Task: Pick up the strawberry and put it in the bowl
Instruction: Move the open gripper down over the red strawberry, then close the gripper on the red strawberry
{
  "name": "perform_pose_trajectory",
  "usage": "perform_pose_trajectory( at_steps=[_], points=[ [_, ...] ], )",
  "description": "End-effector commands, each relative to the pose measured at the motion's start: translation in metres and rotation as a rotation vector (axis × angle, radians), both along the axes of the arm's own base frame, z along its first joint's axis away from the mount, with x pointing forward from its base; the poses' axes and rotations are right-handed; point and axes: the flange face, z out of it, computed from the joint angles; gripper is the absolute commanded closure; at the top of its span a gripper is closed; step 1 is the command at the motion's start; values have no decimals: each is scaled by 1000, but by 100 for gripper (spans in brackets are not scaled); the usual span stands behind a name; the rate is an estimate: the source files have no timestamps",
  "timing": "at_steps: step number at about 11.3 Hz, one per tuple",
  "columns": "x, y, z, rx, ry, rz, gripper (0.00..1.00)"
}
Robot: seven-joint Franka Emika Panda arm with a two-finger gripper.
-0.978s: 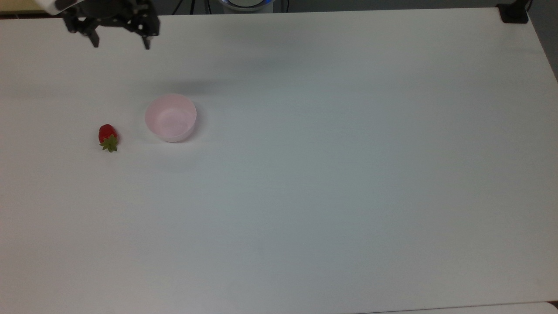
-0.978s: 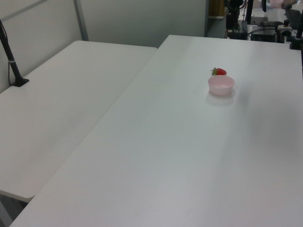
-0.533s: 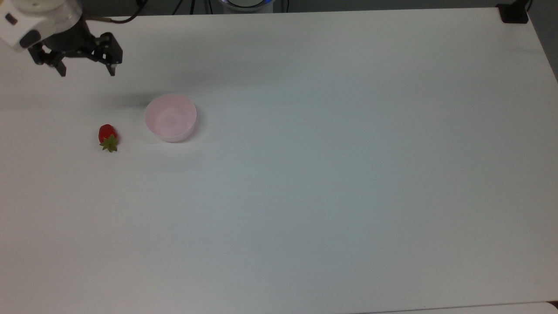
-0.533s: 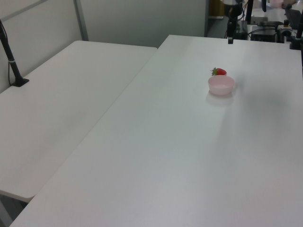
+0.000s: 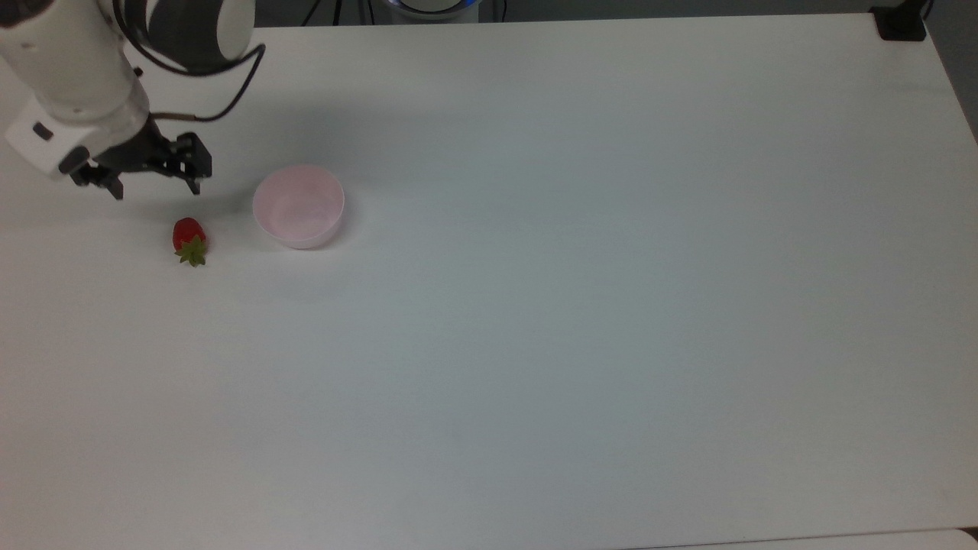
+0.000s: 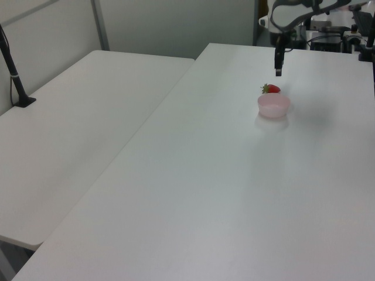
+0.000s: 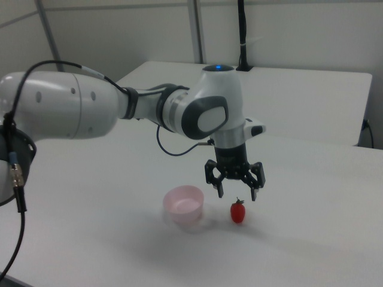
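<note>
Beside the bowl [image 5: 299,206], on the top view's left: strawberry [image 5: 189,238] lying on table, apart. Gripper [image 5: 156,187] hovering above it, spread and empty. Best lowering straight, straddling the red body, closing gently.

Top view: high overhead, looking almost straight down on the white table [image 5: 573,305], wide framing. Arm enters at the top view's far left edge; bowl [image 5: 299,206] and strawberry [image 5: 189,240] sit in the top view's left part.

Left view: raised, off a near corner, looking down the table's length; a second table [image 6: 76,134] on the left view's left. Bowl [image 6: 273,105] and strawberry [image 6: 271,89] far off, small.

Right view: low, close, facing across the table from the other side; gripper [image 7: 236,194], strawberry [image 7: 238,211] and bowl [image 7: 184,205] large in mid-frame.

All three share the bowl-and-strawberry patch of table.
</note>
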Motion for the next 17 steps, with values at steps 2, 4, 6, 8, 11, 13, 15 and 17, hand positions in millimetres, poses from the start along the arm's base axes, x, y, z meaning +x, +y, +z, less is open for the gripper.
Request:
perform_pose_trajectory(
  at_steps=[2,4,6,8,11,13,15,17],
  points=[
    [16,7,-35,33,-62,3,19],
    [21,12,-44,44,-75,3,27],
    [21,12,-54,47,-63,1,33],
    [20,12,-56,48,-58,3,40],
    [20,11,-67,51,-43,2,48],
    [19,10,-67,51,-43,2,49],
    [17,7,-58,50,-47,-5,65],
    [16,6,-47,46,-59,-9,66]
  ],
)
